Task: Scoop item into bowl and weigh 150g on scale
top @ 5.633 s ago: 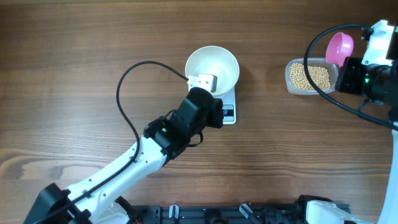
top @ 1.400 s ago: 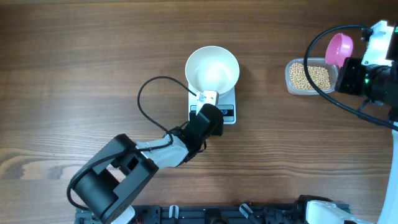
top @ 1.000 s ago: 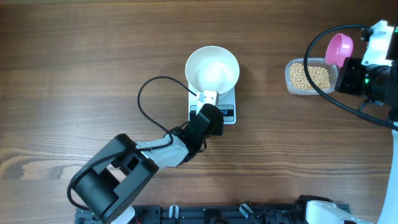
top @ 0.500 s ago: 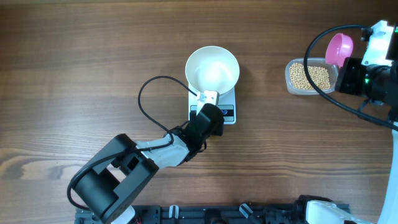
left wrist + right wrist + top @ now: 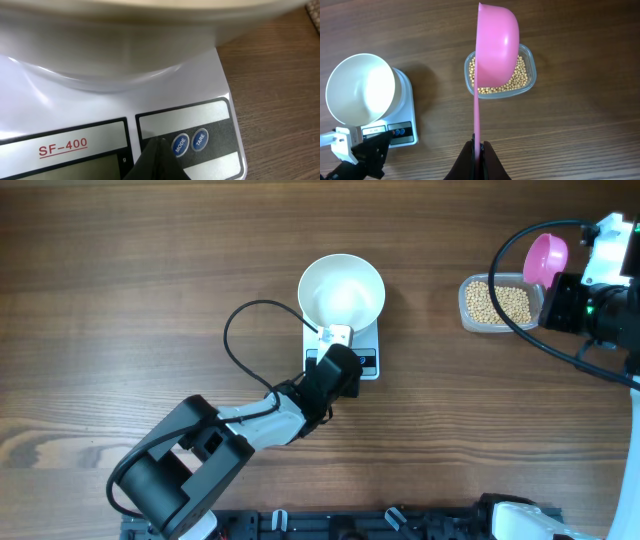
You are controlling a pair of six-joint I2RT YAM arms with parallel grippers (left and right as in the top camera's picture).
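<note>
Barely begun: we find the white bowl sitting empty on the scale, while all the beans we can see lie in the clear container, well off to the right. Our left gripper, fingers drawn together into one dark point, is down at the scale's button panel, just beside the MODE button. We judge the step in hand to be switching the scale on or zeroing it. Our right gripper is clamped on the handle of the pink scoop, which hangs over the container and looks empty from overhead. Scooping, pouring and weighing out the target amount all lie ahead.

The display is cut off at the bottom edge of the left wrist view and covered by the arm from above, so we cannot read it or say whether the scale is on. Nor can we tell whether the fingertip actually touches the panel. The scoop's hollow faces away from the right wrist camera.
</note>
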